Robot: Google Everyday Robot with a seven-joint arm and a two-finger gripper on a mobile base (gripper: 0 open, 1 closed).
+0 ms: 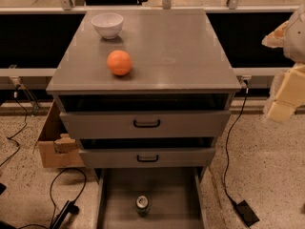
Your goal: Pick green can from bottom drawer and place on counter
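Note:
The green can (142, 205) stands upright in the open bottom drawer (114, 199), near the middle of its front part, with its silver top and pull tab showing. The counter (176, 46) is the grey top of the cabinet. My gripper (285, 87) hangs at the right edge of the view, to the right of the cabinet and higher than the counter. It is far above and to the right of the can and holds nothing that I can see.
An orange ball (119, 62) and a white bowl (107, 24) sit on the left half of the counter. Both upper drawers (147, 124) stand slightly open. A cardboard box (55, 144) is on the floor at the left, with cables and a power brick (247, 213) on the floor.

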